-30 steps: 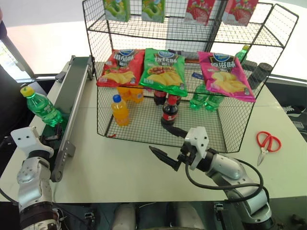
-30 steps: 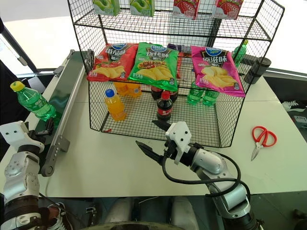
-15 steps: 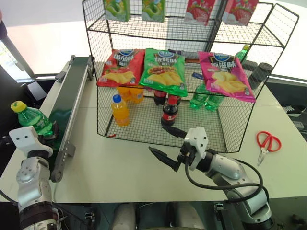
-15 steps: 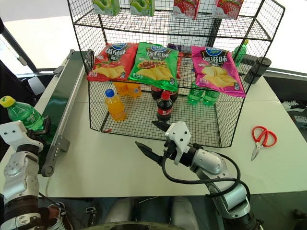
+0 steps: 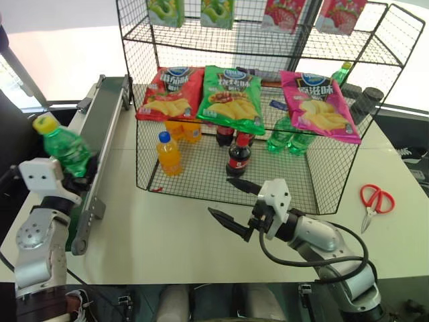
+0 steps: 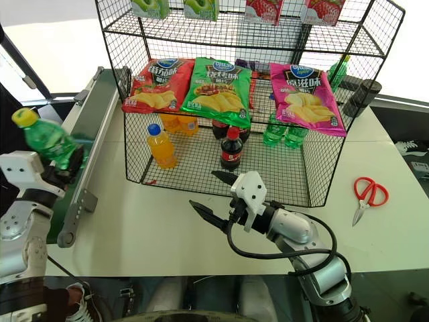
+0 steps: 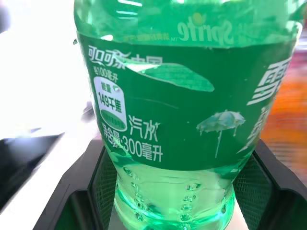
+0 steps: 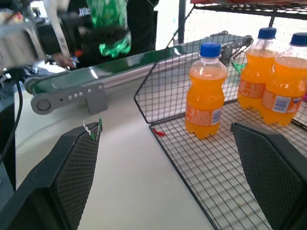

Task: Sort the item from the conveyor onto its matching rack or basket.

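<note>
The item, a green soda bottle (image 5: pixel 66 147) with a yellow cap, is held tilted just above the near end of the conveyor (image 5: pixel 102 124), at the table's left edge. My left gripper (image 5: pixel 76 164) is shut on its lower body. In the left wrist view the bottle (image 7: pixel 187 120) sits between the two black fingers (image 7: pixel 86 191). My right gripper (image 5: pixel 220 196) hangs open with nothing in it over the table, just in front of the rack's wire basket (image 5: pixel 295 182). The right wrist view looks between its fingers (image 8: pixel 72 165) toward the basket's corner.
In the basket stand orange-drink bottles (image 5: pixel 167 153), cola bottles (image 5: pixel 236 156) and green bottles (image 5: pixel 284 138). Chip bags (image 5: pixel 231 99) lie on the tier above. Red scissors (image 5: pixel 375 201) lie at the table's right. Bare tabletop (image 5: pixel 167 228) lies between the conveyor and my right arm.
My left gripper has shut on the green bottle and lifted it up and to the right, off the conveyor. The right arm has kept still.
</note>
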